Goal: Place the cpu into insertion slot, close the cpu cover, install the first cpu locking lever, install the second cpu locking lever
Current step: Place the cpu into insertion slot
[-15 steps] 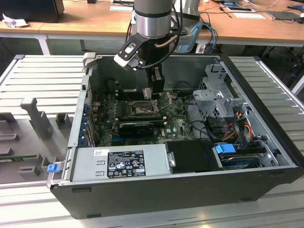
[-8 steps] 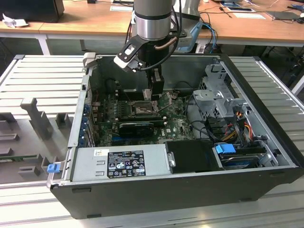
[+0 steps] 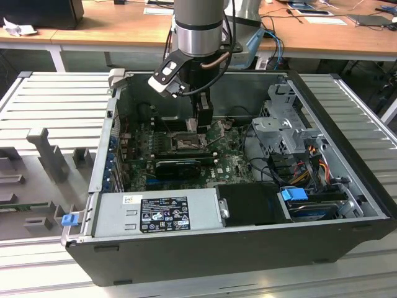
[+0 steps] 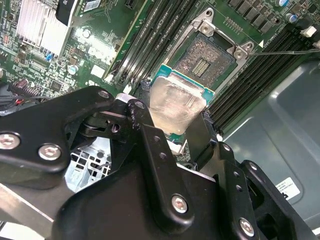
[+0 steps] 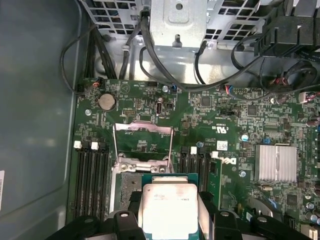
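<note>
Silver-beige and square on its green carrier board, the cpu [image 4: 176, 104] [image 5: 167, 210] is pinched between the two black fingers of the gripper [image 4: 175, 120] [image 5: 168, 212], which has closed onto two opposite edges of the chip. The chip hangs a little tilted over the motherboard [image 5: 225, 115], just beside and partly over the insertion slot [image 4: 207, 60] [image 5: 127, 182] and not seated in it; the slot's contact field lies bare inside its silvery rim. At the slot's far edge in the first wrist view, the cpu cover [image 5: 143, 126] stands swung up, its thin metal frame open, with green board showing through the window. A thin wire lever [image 4: 285, 51] reaches away from one corner of the slot. Black memory slots [image 5: 92, 175] [image 4: 150, 45] run along both sides of the slot, and a finned silver heatsink [image 5: 275, 162] [image 4: 37, 25] sits nearer one edge of the board. In the exterior view the gripper [image 3: 200, 124] reaches down into the open computer case [image 3: 248, 248] over the middle of the board, beyond a long black expansion card [image 3: 180, 166] and the grey power supply [image 3: 155, 214] along the case's near edge.
</note>
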Action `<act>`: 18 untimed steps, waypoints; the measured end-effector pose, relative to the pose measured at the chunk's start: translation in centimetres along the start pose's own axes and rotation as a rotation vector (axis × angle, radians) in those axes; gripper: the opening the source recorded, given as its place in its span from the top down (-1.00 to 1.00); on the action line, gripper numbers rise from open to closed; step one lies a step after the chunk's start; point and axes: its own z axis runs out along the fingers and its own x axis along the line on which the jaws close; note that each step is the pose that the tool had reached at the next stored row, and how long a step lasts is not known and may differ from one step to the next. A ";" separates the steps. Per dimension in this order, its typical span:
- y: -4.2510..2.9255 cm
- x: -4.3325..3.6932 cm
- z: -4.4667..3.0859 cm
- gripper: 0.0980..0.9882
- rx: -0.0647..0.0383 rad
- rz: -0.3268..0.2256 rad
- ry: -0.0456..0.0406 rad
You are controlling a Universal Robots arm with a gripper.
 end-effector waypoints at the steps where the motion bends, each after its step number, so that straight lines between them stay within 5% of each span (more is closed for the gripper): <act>1: -0.01 0.00 0.10 0.04 0.000 0.001 0.0000; 18: -0.37 0.05 1.39 0.04 0.000 0.008 0.0029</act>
